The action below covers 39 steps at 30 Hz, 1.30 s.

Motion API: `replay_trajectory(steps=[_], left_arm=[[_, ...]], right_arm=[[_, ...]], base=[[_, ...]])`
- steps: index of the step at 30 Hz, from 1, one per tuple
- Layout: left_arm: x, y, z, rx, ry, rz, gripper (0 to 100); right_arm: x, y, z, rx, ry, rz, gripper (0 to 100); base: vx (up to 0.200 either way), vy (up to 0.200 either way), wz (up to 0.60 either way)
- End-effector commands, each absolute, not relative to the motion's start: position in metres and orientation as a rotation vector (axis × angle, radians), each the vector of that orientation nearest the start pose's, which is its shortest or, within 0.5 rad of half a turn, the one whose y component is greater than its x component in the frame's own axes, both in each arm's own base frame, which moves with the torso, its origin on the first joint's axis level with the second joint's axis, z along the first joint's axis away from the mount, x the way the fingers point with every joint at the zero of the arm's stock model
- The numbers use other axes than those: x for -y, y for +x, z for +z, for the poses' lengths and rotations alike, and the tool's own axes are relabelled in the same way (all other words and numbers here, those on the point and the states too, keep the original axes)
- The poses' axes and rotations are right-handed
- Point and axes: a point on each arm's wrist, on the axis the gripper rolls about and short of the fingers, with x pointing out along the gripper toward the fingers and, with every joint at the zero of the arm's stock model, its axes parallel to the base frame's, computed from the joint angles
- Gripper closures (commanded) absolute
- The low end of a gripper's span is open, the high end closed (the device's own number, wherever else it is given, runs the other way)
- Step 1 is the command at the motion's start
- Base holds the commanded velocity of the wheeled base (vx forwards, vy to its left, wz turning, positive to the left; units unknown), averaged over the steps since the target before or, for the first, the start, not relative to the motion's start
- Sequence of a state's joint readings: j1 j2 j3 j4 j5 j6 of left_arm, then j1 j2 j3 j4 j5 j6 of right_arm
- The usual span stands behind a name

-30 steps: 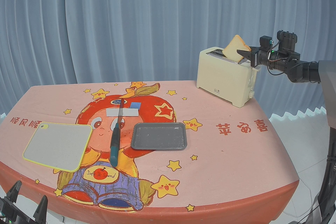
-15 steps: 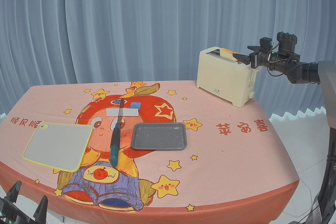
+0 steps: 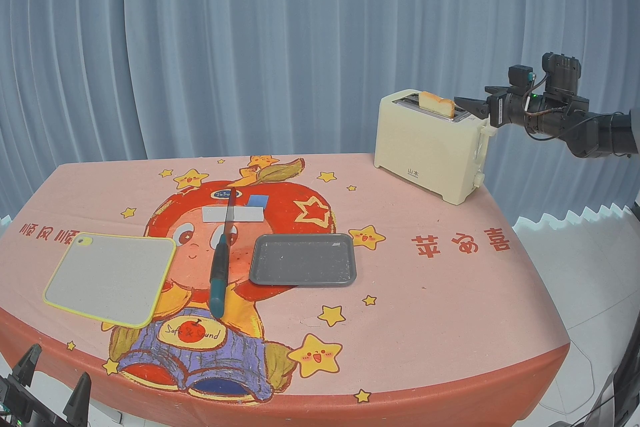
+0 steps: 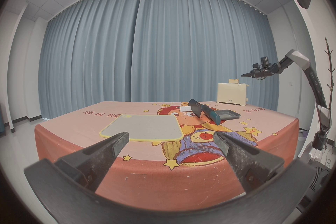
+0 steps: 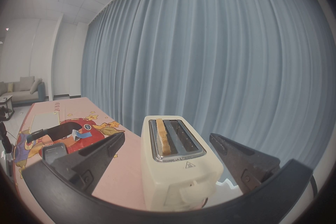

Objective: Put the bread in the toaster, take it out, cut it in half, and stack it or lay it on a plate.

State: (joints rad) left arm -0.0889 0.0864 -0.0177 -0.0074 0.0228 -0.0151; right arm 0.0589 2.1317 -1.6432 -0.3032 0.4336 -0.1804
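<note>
blue curtain (image 3: pixel 267 35) backs the desk (image 3: pixel 427 288). bread slice (image 3: pixel 437 104) sits in the toaster (image 3: pixel 427 148); right tool (image 3: pixel 472 98) spread, empty, near its top. left tool (image 4: pixel 170 134) spread, empty.

Head camera overlooks the table (image 3: pixel 433 288); left wrist sights low across it; right wrist sits close above the shared toaster (image 5: pixel 168 172).

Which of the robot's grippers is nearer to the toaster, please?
Right. The right gripper hangs open just off the right end of the toaster, level with its top. The left gripper sits open by the near left corner of the table, far away.
</note>
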Motion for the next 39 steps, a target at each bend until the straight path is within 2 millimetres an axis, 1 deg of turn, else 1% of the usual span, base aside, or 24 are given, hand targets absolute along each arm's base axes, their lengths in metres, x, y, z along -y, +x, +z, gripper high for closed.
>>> replay_trajectory(steps=[1,3,6,7,8,10,14,23,27,29,33,35,39], left_arm=[[-0.002,-0.016,0.078,-0.08,-0.011,-0.064,0],[-0.002,-0.016,0.078,-0.08,-0.011,-0.064,0],[-0.002,-0.016,0.078,-0.08,-0.011,-0.065,0],[-0.002,-0.016,0.078,-0.08,-0.011,-0.065,0],[-0.002,-0.016,0.078,-0.08,-0.011,-0.064,0],[-0.002,-0.016,0.078,-0.08,-0.011,-0.065,0],[-0.002,-0.016,0.078,-0.08,-0.011,-0.065,0],[-0.002,-0.016,0.078,-0.08,-0.011,-0.064,0],[-0.002,-0.016,0.078,-0.08,-0.011,-0.065,0],[-0.002,-0.016,0.078,-0.08,-0.012,-0.065,0],[-0.002,-0.016,0.078,-0.08,-0.011,-0.065,0],[-0.002,-0.016,0.078,-0.08,-0.011,-0.064,0],[-0.002,-0.016,0.078,-0.082,-0.011,-0.064,0]], right_arm=[[-0.034,0.411,0.249,-0.107,-0.146,0.472,0],[-0.034,0.407,0.249,-0.114,-0.145,0.47,0],[-0.034,0.392,0.249,-0.144,-0.117,0.423,0],[-0.038,0.388,0.249,-0.154,-0.102,0.41,0],[-0.038,0.388,0.249,-0.154,-0.102,0.41,0],[-0.048,0.37,0.253,-0.178,-0.042,0.389,0],[-0.054,0.354,0.25,-0.204,-0.004,0.404,0],[-0.052,0.327,0.244,-0.245,0.009,0.41,0],[-0.052,0.315,0.251,-0.239,0.072,0.41,0],[-0.055,0.307,0.26,-0.223,0.124,0.415,0],[-0.055,0.3,0.267,-0.214,0.178,0.415,0],[-0.055,0.296,0.266,-0.217,0.184,0.414,0],[-0.052,0.279,0.257,-0.254,0.197,0.419,0]], base=[[0.0,0.0,0.0],[0.0,0.0,0.0],[0.0,0.0,0.0],[0.0,0.0,0.0],[0.0,0.0,0.0],[0.0,0.0,0.0],[0.0,0.0,0.0],[0.0,0.0,0.0],[0.0,0.0,0.0],[0.0,0.0,0.0],[0.0,0.0,0.0],[0.0,0.0,0.0],[0.0,0.0,0.0]])
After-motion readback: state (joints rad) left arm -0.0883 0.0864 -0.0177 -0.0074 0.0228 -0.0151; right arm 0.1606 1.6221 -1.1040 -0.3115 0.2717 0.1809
